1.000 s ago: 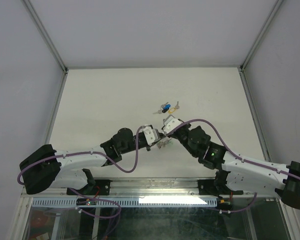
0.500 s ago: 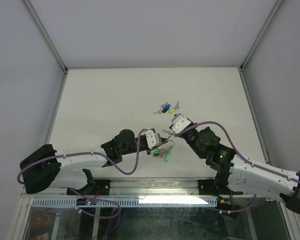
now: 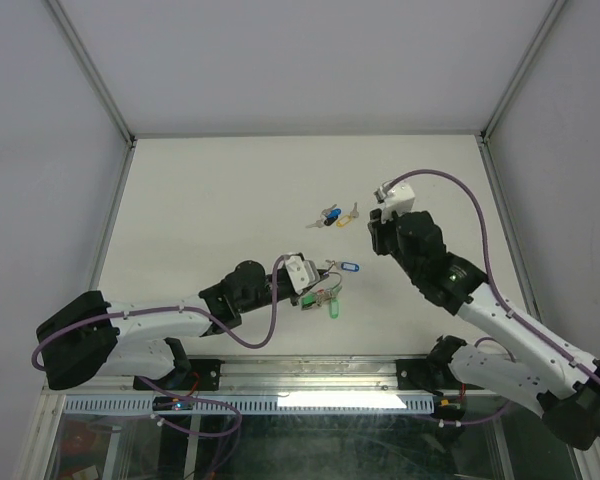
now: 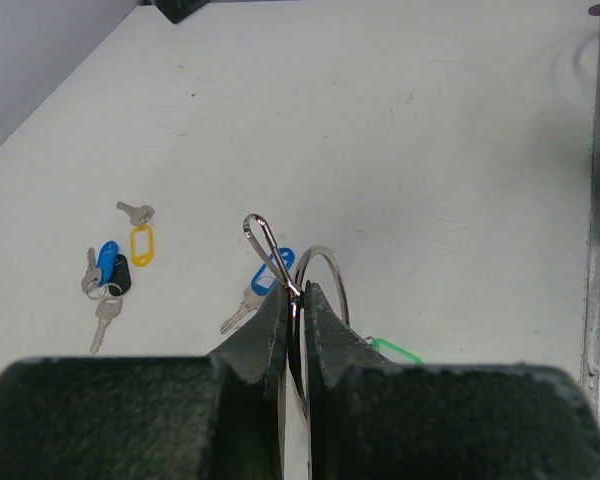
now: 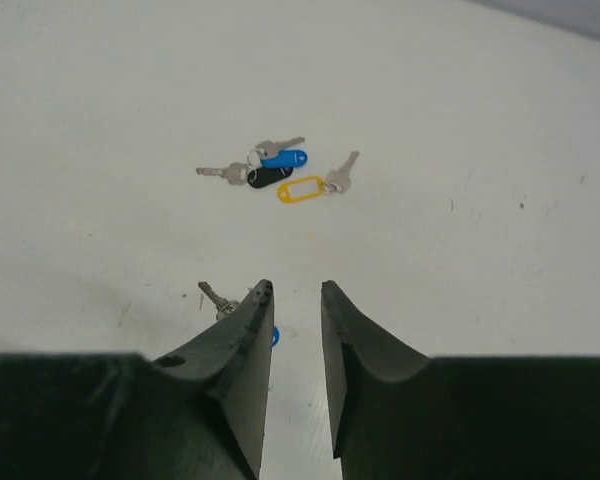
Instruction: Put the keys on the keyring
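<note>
Left gripper (image 4: 295, 292) clenched on the keyring (image 4: 327, 251), near the front of the counter (image 3: 210, 200); green-tagged keys seem threaded on (can't confirm). Right gripper (image 5: 296, 287) parted, empty. Remaining keys (image 5: 275, 170) lie loose mid-counter, not yet threaded.

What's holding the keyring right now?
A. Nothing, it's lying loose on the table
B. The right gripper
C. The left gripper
C: in the left wrist view the left gripper has its jaws pinched shut on the wire of the keyring, while the right gripper is open with nothing between its jaws.
</note>
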Controlling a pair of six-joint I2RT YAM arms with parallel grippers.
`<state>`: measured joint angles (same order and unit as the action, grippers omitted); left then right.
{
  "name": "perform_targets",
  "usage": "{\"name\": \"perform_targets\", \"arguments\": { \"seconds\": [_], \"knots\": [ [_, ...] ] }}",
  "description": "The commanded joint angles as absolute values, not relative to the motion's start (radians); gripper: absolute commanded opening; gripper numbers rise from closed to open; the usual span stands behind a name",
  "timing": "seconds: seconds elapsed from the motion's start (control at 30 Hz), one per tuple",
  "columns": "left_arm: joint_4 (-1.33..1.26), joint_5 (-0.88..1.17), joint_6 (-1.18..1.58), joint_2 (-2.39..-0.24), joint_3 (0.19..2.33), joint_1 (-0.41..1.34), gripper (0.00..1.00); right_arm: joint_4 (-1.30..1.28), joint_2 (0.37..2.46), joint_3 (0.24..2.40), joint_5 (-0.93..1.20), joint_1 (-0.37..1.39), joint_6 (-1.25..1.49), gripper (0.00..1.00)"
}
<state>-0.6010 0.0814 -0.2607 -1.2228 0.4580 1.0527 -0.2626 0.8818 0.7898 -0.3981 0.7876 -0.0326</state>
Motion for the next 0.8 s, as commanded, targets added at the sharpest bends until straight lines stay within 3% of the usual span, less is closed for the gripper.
{"name": "perform_targets", "arguments": {
  "seconds": [0.0,0.17,0.3,0.5,0.77],
  "knots": [
    [-0.714,0.044,-0.248,-1.18,0.447,1.051,0.0,-0.39,0.911,0.852,-0.096,0.635,0.216,0.31],
    [-0.717,0.0,-0.263,-1.181,0.444,1.051,0.0,-0.466,0.982,0.914,0.033,0.576,0.351,0.37],
    [-0.696,-0.009,-0.275,-1.195,0.454,1.052,0.0,-0.473,1.023,0.956,0.142,0.576,0.482,0.48],
    [-0.68,-0.006,-0.284,-1.206,0.466,1.055,0.0,-0.442,1.043,0.977,0.136,0.617,0.702,0.49],
    [-0.667,-0.002,-0.288,-1.213,0.474,1.06,0.0,-0.53,1.139,1.066,0.046,0.736,0.768,0.46]
  ]
}}
